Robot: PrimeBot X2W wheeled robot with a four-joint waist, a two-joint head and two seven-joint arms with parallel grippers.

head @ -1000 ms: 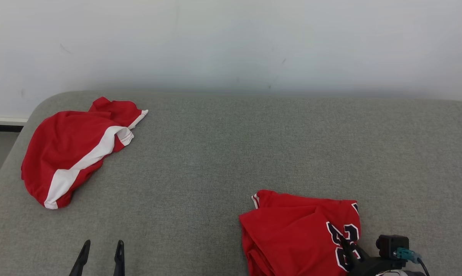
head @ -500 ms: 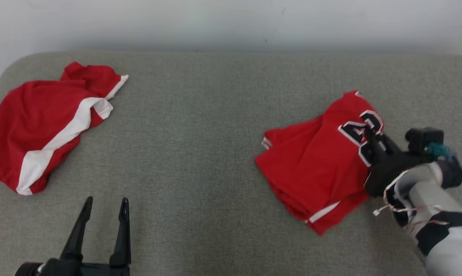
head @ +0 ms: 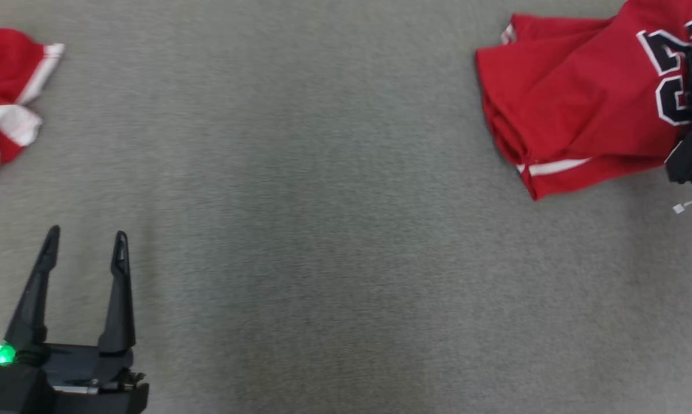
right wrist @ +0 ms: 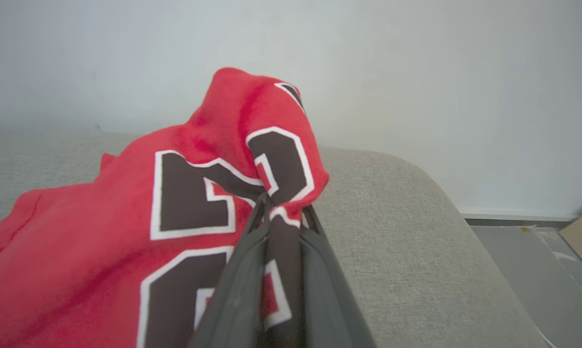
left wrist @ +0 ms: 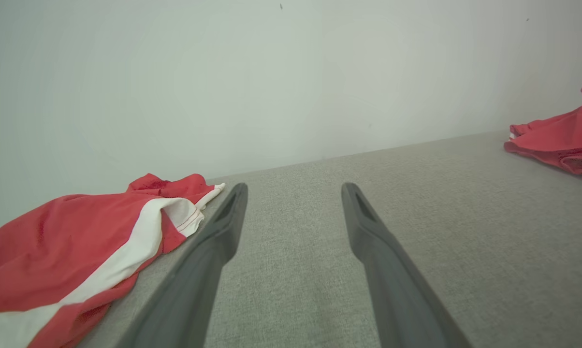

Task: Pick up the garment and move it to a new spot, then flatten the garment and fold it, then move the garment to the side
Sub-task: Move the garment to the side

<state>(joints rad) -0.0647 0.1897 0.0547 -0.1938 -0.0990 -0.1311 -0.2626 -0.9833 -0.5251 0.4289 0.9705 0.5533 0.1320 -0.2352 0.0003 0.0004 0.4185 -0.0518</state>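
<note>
The jersey [head: 576,109], red with black white-edged numbers, lies at the far right of the grey cushion [head: 323,241], folded over itself with a white-striped hem along its near edge. The right gripper [right wrist: 283,208] has its fingers drawn narrow on a fold of the numbered part. The cloth is pinched between them and bunches up above the tips, while the rest of the jersey spreads across the cushion. Well apart from it, at the near left, the left gripper [head: 87,233] hangs over bare cushion with its fingers spread wide and nothing between them. A red-and-white garment [head: 7,115] lies crumpled at the far left edge, beyond that gripper and not touching it. A pale wall [left wrist: 271,72] rises behind the cushion. In the right wrist view a strip of grey floor [right wrist: 513,251] shows past the cushion's rounded end.
</note>
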